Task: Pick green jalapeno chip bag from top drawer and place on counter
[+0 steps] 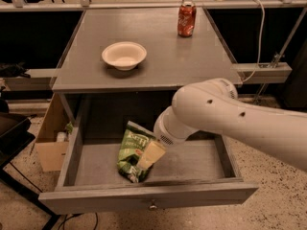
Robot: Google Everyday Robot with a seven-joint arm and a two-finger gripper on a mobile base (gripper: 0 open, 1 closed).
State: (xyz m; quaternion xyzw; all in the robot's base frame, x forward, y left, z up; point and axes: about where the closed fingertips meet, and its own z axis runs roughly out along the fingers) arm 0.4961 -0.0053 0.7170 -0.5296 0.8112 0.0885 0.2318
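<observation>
White casing of the arm (225, 116) fills the right of the camera view, is cut off by the right edge, and hides the back right corner of the top drawer (192, 164) and a stretch of the front right edge of the grey worktop (158, 61). At the arm's lower end the gripper (149, 156) shows only as one pale cream piece slanting down to the left, and whether it is open or closed cannot be told. It lies over the right side of the green jalapeno chip bag (128, 153) and covers part of the bag's face; whether it touches the bag cannot be told either. The bag's pale lettering is too blurred to read. One bag is in the drawer, lying crumpled on the drawer floor left of centre, its lower end near the front panel. The drawer stands open beneath the worktop, with one small round knob (153, 205) on its front. On the worktop stand one white bowl (124, 55), left of centre, and one red soda can (186, 19), upright near the back edge, well apart from the bowl. One tan cardboard box (48, 140) sits just left of the cabinet, its contents hard to make out. Pale metal rails (261, 72) run behind and to the right, where one cable (261, 28) hangs down.
</observation>
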